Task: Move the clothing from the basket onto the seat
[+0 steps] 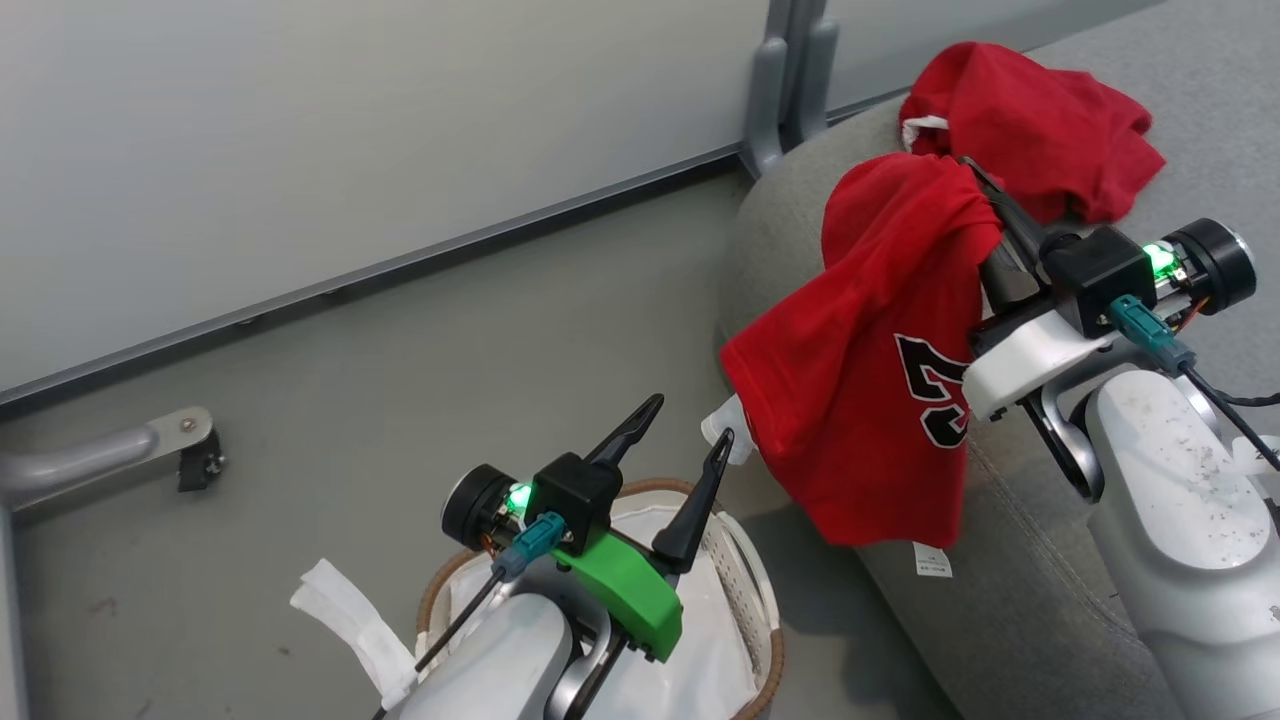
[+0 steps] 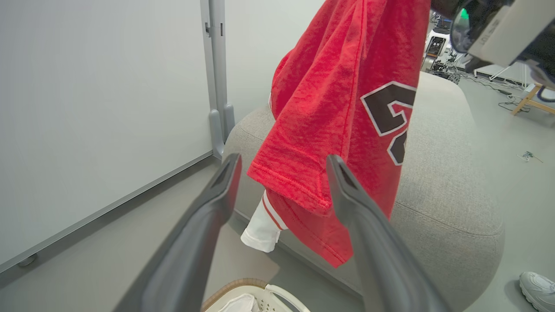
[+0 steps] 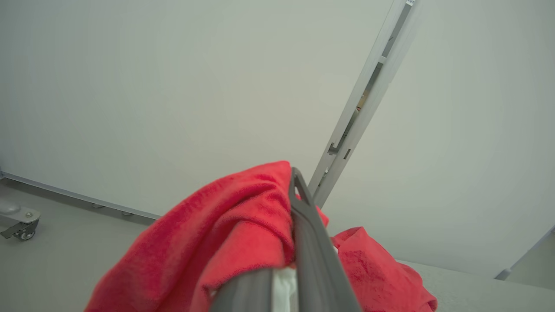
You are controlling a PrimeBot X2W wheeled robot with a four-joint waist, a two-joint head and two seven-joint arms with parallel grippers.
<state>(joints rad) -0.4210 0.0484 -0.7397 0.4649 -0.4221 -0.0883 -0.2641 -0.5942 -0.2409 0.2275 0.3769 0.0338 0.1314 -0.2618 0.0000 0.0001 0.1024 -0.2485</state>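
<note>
Head view, seat [image 1: 1020, 620]: big rounded grey upholstered seat filling the right side, beside the basket and far larger than it.
Jersey [image 1: 860, 380]: red, with black-and-white numbers. It is bunched at the top in the right gripper and hangs down over the seat's rounded front edge, clear of the basket. A white striped cuff [image 2: 262, 221] hangs below its hem in the left wrist view.
Second red garment [image 1: 1030, 120]: lies crumpled on top of the seat, just behind the held jersey, with a bit of white trim at its left.
Basket [image 1: 748, 585]: on the floor at the foot of the seat, with a brown rim and perforated white wall. No red fabric shows inside.
Liner [image 1: 700, 670]: white sheet inside the basket.
Right gripper [image 1: 990, 200]: above the seat edge, fingers clamped on the jersey's gathered fabric.
Left gripper [image 1: 690, 420]: above the basket, fingers spread apart and holding nothing, pointing toward the hanging jersey.
Shoe [image 2: 537, 281]: white, on the floor past the seat.
Tag [image 1: 932, 560]: small white label at the jersey's lower hem.
</note>
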